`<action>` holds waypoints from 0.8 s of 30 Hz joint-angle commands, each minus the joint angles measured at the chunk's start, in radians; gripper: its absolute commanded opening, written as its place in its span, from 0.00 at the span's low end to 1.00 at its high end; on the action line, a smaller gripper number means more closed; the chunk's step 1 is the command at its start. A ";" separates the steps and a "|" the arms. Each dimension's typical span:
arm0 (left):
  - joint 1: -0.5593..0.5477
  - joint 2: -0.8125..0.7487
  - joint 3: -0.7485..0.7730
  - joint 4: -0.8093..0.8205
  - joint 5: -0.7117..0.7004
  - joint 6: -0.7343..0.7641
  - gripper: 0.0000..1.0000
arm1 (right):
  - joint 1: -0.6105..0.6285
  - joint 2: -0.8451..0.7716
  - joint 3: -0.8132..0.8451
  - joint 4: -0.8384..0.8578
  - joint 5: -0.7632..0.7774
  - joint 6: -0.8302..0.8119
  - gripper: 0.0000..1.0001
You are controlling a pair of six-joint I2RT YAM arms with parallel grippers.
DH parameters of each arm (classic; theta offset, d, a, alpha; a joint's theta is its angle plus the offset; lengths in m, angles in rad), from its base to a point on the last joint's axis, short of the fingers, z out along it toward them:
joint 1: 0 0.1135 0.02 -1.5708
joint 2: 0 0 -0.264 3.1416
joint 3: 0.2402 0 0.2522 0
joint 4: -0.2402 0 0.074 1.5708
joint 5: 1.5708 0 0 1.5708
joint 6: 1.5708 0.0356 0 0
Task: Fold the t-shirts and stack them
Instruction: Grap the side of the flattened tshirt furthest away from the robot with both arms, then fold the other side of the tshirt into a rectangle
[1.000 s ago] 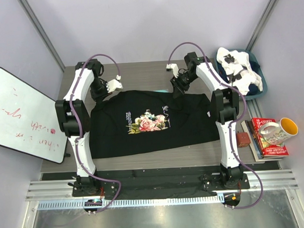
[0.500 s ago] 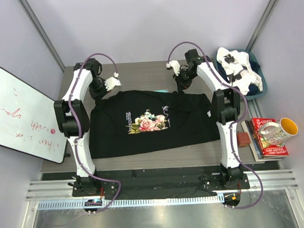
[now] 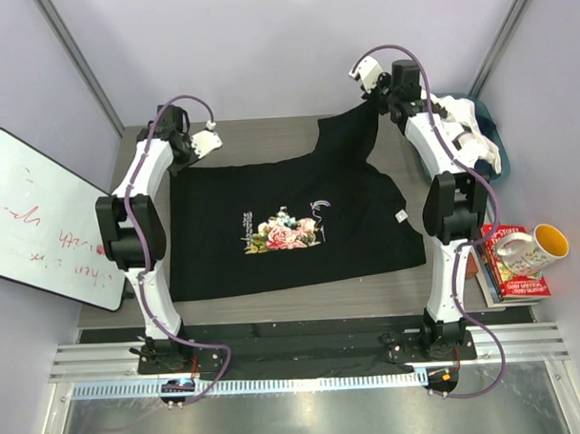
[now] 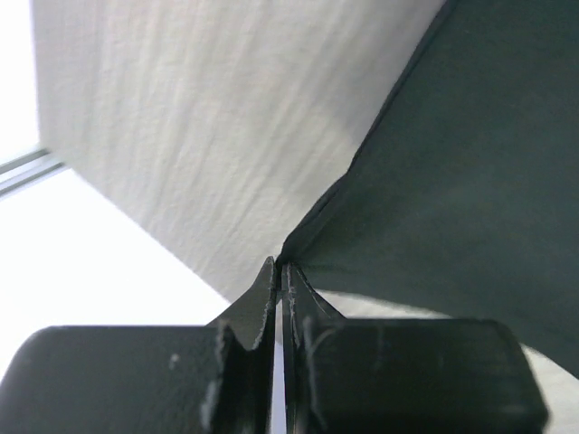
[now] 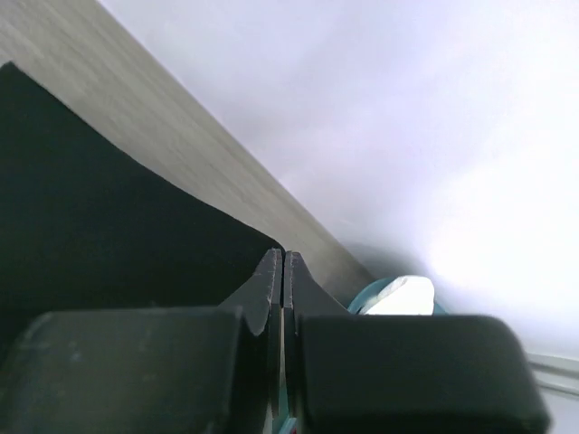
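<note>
- I worked in a robot lab cell: plain pale walls (image 3: 265, 46) and metal posts (image 3: 75, 53) closed in my table (image 3: 268, 137).
- My left arm (image 3: 145, 170) and right arm (image 3: 440, 269) were bolted to an aluminium rail (image 3: 304, 355).
- A whiteboard (image 3: 42, 216) with red scribbles leaned at my left.

**Layout, seen from above.** The black rose-print cloth t-shirt (image 3: 290, 226) lies spread on the grey wooden table (image 3: 268, 142), between my two arms. My left claw (image 4: 279, 271) sits at its far-left corner. My right claw (image 5: 282, 262) is at its far-right corner, above the table.

- **Left of the shirt:** the flat white rectangular whiteboard (image 3: 42, 216).
- **Right of it, far:** the teal plastic tray (image 3: 501, 162), holding the white black-patched cloth t-shirt (image 3: 468, 139).
- **Right of it, near:** the stacked paper books (image 3: 506, 276), under the floral ceramic mug (image 3: 531, 249).
</note>
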State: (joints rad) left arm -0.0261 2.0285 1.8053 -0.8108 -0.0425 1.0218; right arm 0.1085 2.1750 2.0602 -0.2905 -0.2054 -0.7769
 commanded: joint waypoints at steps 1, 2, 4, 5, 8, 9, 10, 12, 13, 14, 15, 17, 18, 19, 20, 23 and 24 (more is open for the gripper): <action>0.003 -0.060 -0.023 0.139 -0.060 -0.025 0.00 | 0.013 -0.024 -0.005 0.168 -0.008 0.031 0.01; 0.002 -0.071 -0.032 0.153 -0.059 -0.022 0.00 | 0.011 -0.026 -0.008 0.168 -0.015 0.031 0.01; 0.002 -0.088 -0.076 0.199 -0.059 -0.014 0.00 | 0.010 -0.037 -0.028 0.169 -0.038 0.031 0.01; 0.003 -0.108 -0.093 0.215 -0.054 -0.006 0.00 | 0.010 -0.043 -0.037 0.171 -0.045 0.033 0.01; 0.002 -0.140 -0.168 0.309 -0.056 0.006 0.00 | -0.001 -0.063 -0.066 0.185 -0.065 0.044 0.01; 0.003 -0.154 -0.185 0.335 -0.060 0.014 0.00 | -0.003 -0.067 -0.072 0.186 -0.069 0.047 0.01; 0.002 -0.159 -0.205 0.347 -0.059 0.020 0.00 | -0.012 -0.076 -0.075 0.185 -0.084 0.051 0.01; 0.003 -0.178 -0.222 0.352 -0.056 0.024 0.00 | -0.020 -0.090 -0.086 0.182 -0.095 0.068 0.01; 0.003 -0.186 -0.244 0.351 -0.047 0.034 0.00 | -0.024 -0.110 -0.092 0.177 -0.120 0.074 0.01; 0.002 -0.198 -0.256 0.351 -0.042 0.040 0.00 | -0.036 -0.124 -0.101 0.168 -0.136 0.079 0.01; 0.002 -0.209 -0.268 0.351 -0.036 0.047 0.00 | -0.041 -0.139 -0.123 0.137 -0.153 0.080 0.01; 0.003 -0.243 -0.303 0.348 -0.022 0.055 0.00 | -0.058 -0.197 -0.155 0.100 -0.219 0.073 0.01; 0.002 -0.254 -0.314 0.341 -0.016 0.060 0.00 | -0.062 -0.219 -0.196 0.059 -0.239 0.061 0.01; 0.003 -0.278 -0.339 0.334 -0.010 0.070 0.00 | -0.066 -0.245 -0.219 0.041 -0.255 0.039 0.01; 0.002 -0.289 -0.351 0.312 0.010 0.078 0.00 | -0.070 -0.285 -0.239 0.019 -0.294 0.025 0.01; 0.003 -0.339 -0.405 0.288 0.039 0.104 0.00 | -0.087 -0.340 -0.282 -0.135 -0.354 -0.057 0.01; 0.003 -0.352 -0.418 0.273 0.039 0.115 0.00 | -0.093 -0.368 -0.287 -0.239 -0.392 -0.082 0.01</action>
State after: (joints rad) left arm -0.0261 1.7702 1.4303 -0.5201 -0.0502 1.0855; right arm 0.0303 1.9541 1.7897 -0.3237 -0.4469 -0.7593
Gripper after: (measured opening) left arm 0.006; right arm 0.026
